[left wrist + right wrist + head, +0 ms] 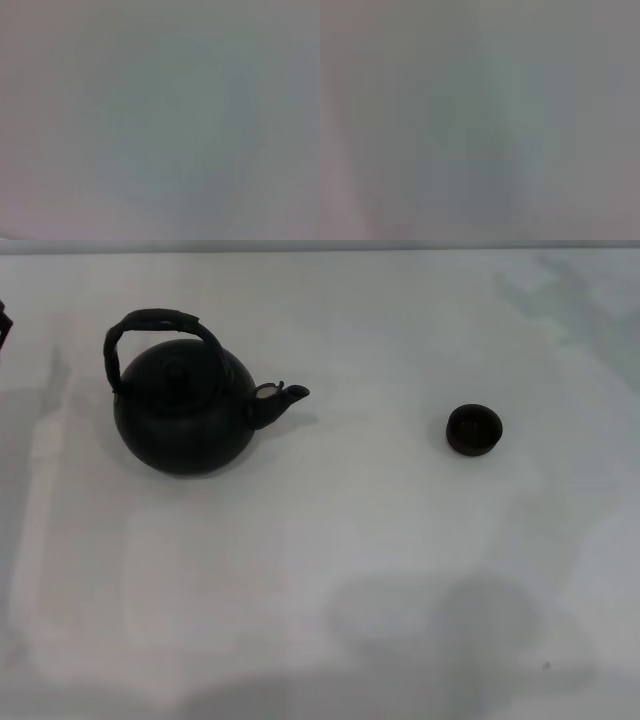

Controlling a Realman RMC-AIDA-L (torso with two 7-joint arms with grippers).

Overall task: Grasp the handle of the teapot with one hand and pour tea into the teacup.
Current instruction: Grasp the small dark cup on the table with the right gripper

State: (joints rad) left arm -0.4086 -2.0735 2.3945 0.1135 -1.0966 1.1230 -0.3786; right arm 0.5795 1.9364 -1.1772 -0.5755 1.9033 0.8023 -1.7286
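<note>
**A:** Where is your pot right now?

**B:** Your large round matte-black teapot (185, 415) stands upright on the left part of the white table (330, 570), lid on. Its arched, dark wrapped bail handle (150, 325) loops over the top, untouched. The short spout with a pale spot (280, 395) points toward your right.

**A:** And the cup?

**B:** Your small round dark brown-black teacup (473, 429) sits upright on the right part of the table, well apart from the teapot and roughly in line with the spout.

**A:** What about my hands?

**B:** You cannot see either hand over the table. A dark sliver (4, 325) shows at the left edge of the head view; you cannot tell what it is. Both wrist views show only blurred grey, but both hands are open, and nothing is held in sight.
</note>
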